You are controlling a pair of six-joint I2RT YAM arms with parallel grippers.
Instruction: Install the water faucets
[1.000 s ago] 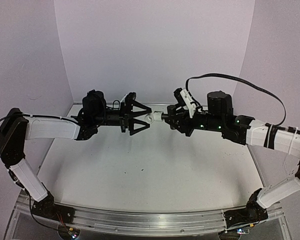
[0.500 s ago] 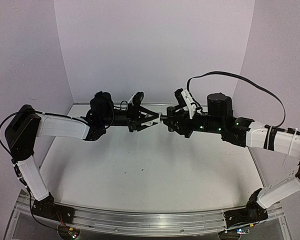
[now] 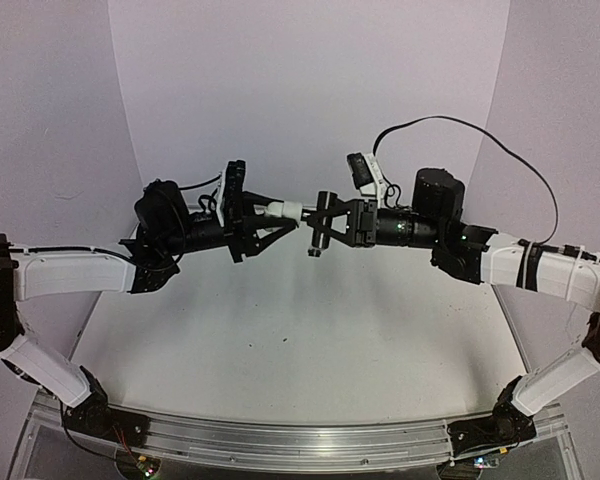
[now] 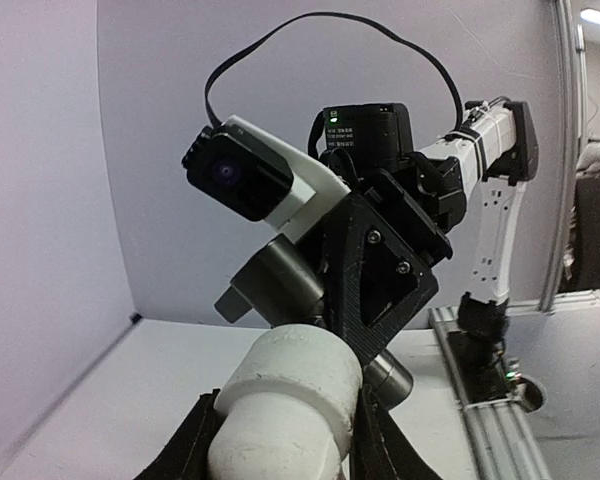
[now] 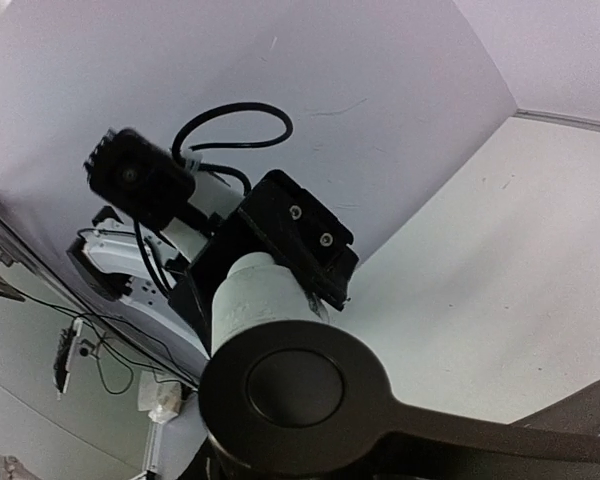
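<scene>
Top external view, item: water faucets, two parts, both held in mid-air between the arms and well above the desk (image 3: pixel 300 350).

Part 1: white fitting (image 3: pixel 291 209). Small, blocky plastic; judged light, stiff and smooth enough to twist or slip under a weak pinch. The left gripper (image 3: pixel 280 217) is clamped across its body, with the end toward the other arm left free. That hold looks right for mating.

Part 2: black spout (image 3: pixel 316 238). Thick, straight cylinder with a lever and a short side stem; judged rigid, light and liable to pivot if pinched on the thin stem. The right gripper (image 3: pixel 330 218) is closed and appears to hold it around its middle. The two parts meet or nearly meet; from above I cannot tell whether they are seated.

View notes:
- Left wrist view shows the fitting close up as a rounded white stub between two dark fingers (image 4: pixel 195 445). The opposing gripper stands just behind it, and the spout is hard to pick out.
- Right wrist view shows a round black face in front with the white fitting directly behind it, roughly in line.
- Only the top view shows the parts' height above the desk.
</scene>
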